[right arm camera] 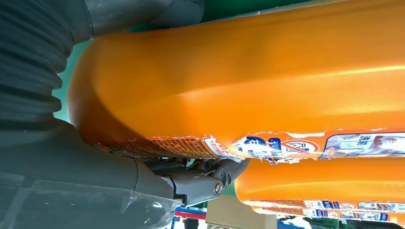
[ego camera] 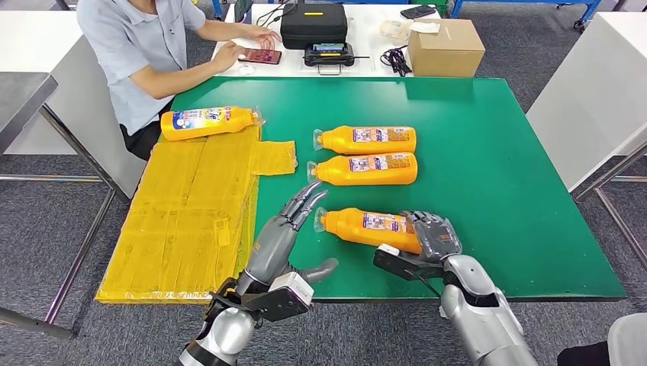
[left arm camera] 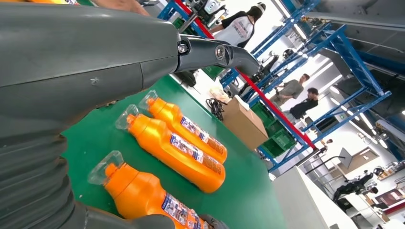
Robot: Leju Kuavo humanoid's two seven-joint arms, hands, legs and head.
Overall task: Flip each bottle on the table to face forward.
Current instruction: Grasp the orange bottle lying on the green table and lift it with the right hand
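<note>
R hand (ego camera: 433,235) gripped the base end of the nearest orange bottle (ego camera: 366,226), which lay on its side at the front of the green table (ego camera: 503,191), cap pointing to the robot's left, label up. L hand (ego camera: 294,217) was empty, fingers spread, hovering well above and to the left of that bottle's cap. Two more bottles (ego camera: 368,155) lay side by side further back, w/ a fourth bottle (ego camera: 206,121) on the yellow sheets (ego camera: 183,221) near a seated person (ego camera: 145,53).

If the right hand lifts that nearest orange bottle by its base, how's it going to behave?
The nearest orange bottle looks like rigid plastic, so probably stiff. Its glossy skin may slip in the right hand. Held at the base, the capped end could sag; its rounded sides might let it roll.
</note>
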